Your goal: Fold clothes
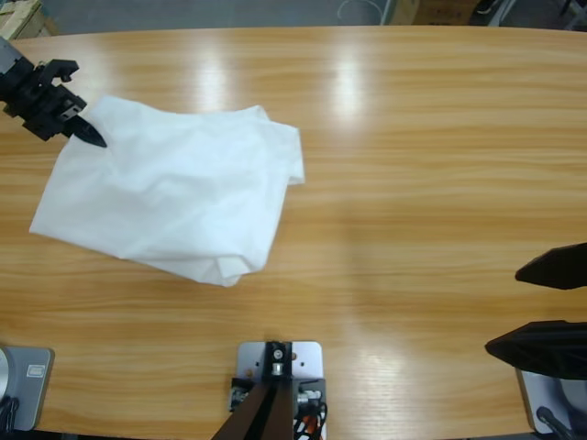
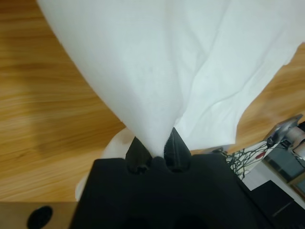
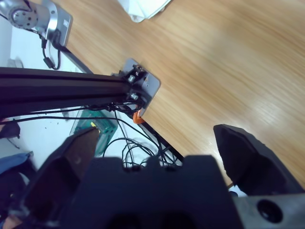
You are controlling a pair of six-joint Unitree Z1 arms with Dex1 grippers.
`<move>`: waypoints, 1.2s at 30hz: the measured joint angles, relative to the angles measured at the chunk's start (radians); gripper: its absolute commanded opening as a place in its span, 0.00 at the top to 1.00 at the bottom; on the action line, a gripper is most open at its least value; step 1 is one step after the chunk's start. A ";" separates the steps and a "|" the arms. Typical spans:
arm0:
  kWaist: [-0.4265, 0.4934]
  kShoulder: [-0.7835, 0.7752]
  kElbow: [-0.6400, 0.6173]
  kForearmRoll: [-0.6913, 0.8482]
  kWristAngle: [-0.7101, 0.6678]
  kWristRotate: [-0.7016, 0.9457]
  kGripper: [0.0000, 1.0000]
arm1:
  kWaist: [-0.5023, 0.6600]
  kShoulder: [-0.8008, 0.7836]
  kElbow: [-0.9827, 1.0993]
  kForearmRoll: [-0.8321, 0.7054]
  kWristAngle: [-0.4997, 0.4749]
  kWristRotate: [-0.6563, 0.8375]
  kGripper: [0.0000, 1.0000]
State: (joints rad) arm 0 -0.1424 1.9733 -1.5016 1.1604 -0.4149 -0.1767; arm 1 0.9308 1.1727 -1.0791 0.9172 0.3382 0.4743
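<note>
The clothes are one white T-shirt (image 1: 174, 197), lying crumpled and partly folded over on the left half of the wooden table. My left gripper (image 1: 90, 135) comes in from the upper left corner and is shut on the shirt's upper left edge. In the left wrist view the white cloth (image 2: 171, 71) fans out from between the two black jaws of the gripper (image 2: 157, 152), pinched tight. My right gripper (image 1: 550, 307) sits at the right edge of the table, open and holding nothing, far from the shirt. The right wrist view catches only a corner of the shirt (image 3: 143, 8) at its top.
Bare wooden table (image 1: 431, 165) stretches across the middle and right. The right wrist view looks past the table's front edge (image 3: 157, 124) to cables and the floor below.
</note>
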 measured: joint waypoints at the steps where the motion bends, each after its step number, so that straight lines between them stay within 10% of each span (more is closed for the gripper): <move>1: -0.004 0.000 -0.006 0.008 -0.001 -0.002 1.00 | -0.001 0.009 0.000 0.000 0.006 -0.007 0.02; 36: -0.080 0.114 -0.133 0.101 -0.044 -0.017 1.00 | -0.004 1.012 -0.946 0.017 0.218 -0.372 0.02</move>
State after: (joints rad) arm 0 -0.2229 2.0878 -1.6347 1.2613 -0.4591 -0.1935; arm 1 0.9269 2.1844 -2.0252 0.9343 0.5561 0.1027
